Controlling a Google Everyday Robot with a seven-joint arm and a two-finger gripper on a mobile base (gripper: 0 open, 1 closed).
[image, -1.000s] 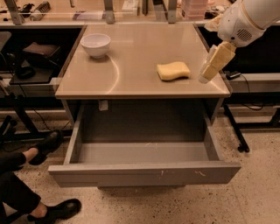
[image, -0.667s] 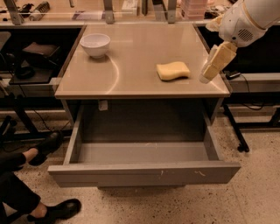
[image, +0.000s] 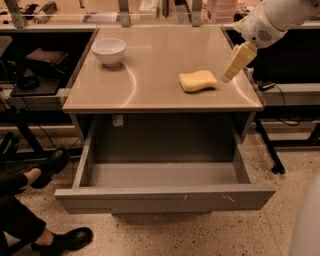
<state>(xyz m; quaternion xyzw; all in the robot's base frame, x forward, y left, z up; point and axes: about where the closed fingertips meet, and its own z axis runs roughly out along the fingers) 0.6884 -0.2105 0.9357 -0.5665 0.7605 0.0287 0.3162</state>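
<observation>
The arm (image: 278, 19) runs off the top right edge, its tool (image: 227, 77) just beside the sponge (image: 198, 80); a bystander's legs (image: 20, 210) are cropped lower left.

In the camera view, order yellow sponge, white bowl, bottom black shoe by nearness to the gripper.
Gripper: right edge of the table.
1. Yellow sponge, just left of it.
2. White bowl, back left corner.
3. Black shoe, floor, bottom left.
</observation>
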